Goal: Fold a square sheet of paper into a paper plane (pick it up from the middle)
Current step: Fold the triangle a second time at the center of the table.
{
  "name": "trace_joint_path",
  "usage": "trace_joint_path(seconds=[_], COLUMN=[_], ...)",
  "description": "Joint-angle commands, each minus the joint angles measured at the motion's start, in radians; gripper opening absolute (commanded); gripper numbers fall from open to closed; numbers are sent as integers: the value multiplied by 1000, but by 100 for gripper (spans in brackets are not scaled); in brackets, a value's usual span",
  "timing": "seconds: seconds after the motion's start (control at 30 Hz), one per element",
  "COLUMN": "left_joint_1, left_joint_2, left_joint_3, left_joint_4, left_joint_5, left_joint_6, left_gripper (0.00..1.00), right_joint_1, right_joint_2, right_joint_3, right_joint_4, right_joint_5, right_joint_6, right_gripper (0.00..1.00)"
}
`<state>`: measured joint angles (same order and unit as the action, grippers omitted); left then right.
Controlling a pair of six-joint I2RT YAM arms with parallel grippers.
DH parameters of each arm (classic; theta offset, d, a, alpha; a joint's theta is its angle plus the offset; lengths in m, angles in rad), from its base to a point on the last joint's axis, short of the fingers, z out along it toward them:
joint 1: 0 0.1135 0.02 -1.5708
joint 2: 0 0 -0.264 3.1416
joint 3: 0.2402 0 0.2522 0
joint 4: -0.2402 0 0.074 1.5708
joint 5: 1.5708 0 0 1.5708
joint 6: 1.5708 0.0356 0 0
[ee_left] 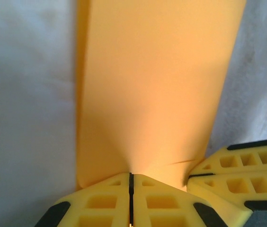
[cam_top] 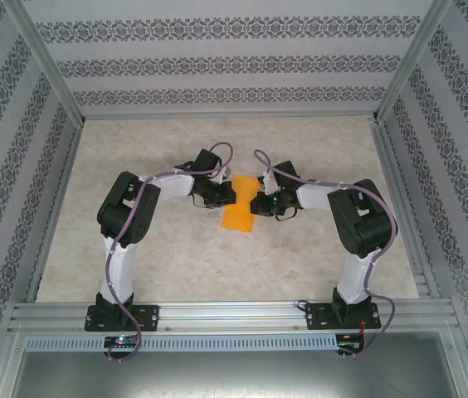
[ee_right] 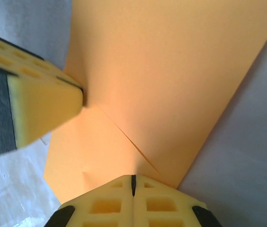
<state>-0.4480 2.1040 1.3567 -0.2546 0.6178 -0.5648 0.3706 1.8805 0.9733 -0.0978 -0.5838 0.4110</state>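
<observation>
Two grips: left pincer (ee_left: 130, 176) part open and right pincer (ee_right: 133, 178) clamped shut on opposite edges of the square sheet of paper (cam_top: 238, 215), folded narrow, lying mid-worktop (cam_top: 176, 257).

The orange paper (cam_top: 237, 217) is folded narrow and creased.

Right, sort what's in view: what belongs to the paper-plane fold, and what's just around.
For the job: square sheet of paper, orange, folded narrow; left gripper, pinching its edge; right gripper, shut against it.
Just there: table; patterned walls; metal frame rail.
</observation>
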Motion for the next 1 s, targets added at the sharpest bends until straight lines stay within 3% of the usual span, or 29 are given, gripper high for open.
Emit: trace_joint_path(seconds=[0.0,0.37,0.7,0.97], left_joint_1=[31,-17,-75,-76], left_joint_2=[22,-80,-1,50], left_joint_3=[31,38,48,67], left_joint_4=[-61,-53,-21,-85], left_joint_5=[-59,35,62,13], left_joint_6=[36,6,-3,45], left_gripper=[11,11,11,11], right_joint_1=[-9,-9,-1,2], right_joint_2=[39,6,-15,-31], right_joint_3=[-11,1,14,18], right_joint_4=[-115,-120,-136,-136], right_joint_5=[99,76,70,68], right_joint_6=[-37,-36,-38,-33], right_gripper=[0,0,0,0])
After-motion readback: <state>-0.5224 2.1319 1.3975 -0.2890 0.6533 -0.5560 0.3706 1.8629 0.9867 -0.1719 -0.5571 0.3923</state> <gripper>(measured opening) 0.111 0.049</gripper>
